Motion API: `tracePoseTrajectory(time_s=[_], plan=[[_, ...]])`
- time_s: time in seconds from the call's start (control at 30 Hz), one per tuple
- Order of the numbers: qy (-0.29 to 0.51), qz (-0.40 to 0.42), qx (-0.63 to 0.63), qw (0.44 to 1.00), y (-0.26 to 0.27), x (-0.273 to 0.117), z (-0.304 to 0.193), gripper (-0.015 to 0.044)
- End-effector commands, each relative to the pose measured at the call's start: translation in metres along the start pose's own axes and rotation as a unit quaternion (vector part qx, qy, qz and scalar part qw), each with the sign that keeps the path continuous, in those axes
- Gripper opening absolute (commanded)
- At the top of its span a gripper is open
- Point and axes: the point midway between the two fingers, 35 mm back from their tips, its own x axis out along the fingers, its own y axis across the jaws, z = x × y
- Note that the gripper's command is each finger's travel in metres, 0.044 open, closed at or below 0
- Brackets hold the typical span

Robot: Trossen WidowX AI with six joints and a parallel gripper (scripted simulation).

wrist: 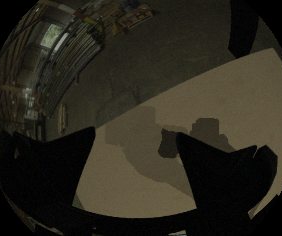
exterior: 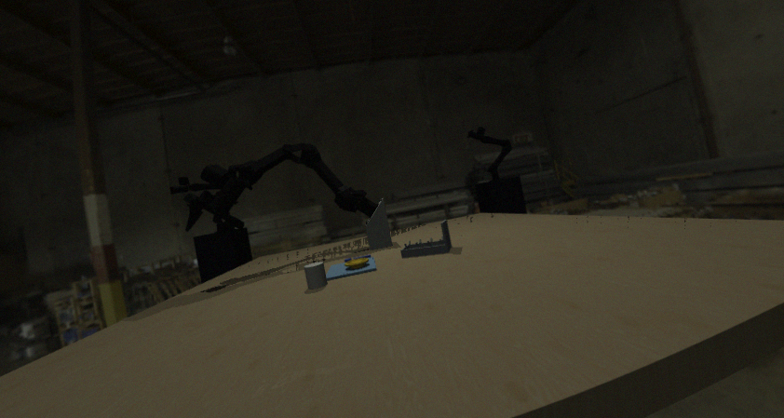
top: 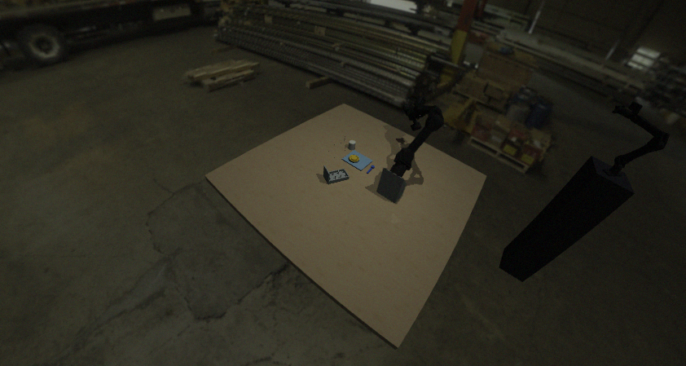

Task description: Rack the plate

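The yellow plate (top: 353, 158) (exterior: 357, 262) lies flat on a blue board (top: 363, 165) (exterior: 337, 274). The small dark grey dish rack (top: 340, 179) (exterior: 426, 252) stands apart from the board, with a taller wall at one end and short rails inside. No plate stands in it. My gripper (wrist: 136, 134) is open, with nothing between its fingers in the wrist view. It is up in the air, well away from the plate and rack, on the far side of the arm's base. The wrist view shows table top and shadows beyond the fingers, with neither plate nor rack in sight.
A light grey cup (top: 351, 145) (exterior: 315, 276) stands beside the board. A small blue utensil (top: 370, 169) lies near the board on the arm's side. A grey slanted block (top: 391, 187) (exterior: 379, 233) stands at the arm's base. Other arms stand on black pedestals (top: 566, 219) (exterior: 502, 195) off the table.
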Motion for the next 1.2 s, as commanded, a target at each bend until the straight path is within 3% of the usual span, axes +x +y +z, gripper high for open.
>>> tracePoseTrajectory(time_s=[0.0, 0.6, 1.17], plan=[[0.034, -0.014, -0.033, 0.999, -0.002, 0.008, -0.031, 0.04], [0.197, -0.043, -0.218, 0.955, -0.007, 0.008, -0.182, 0.04], [0.311, -0.04, -0.43, 0.847, -0.03, -0.035, -0.303, 0.04]])
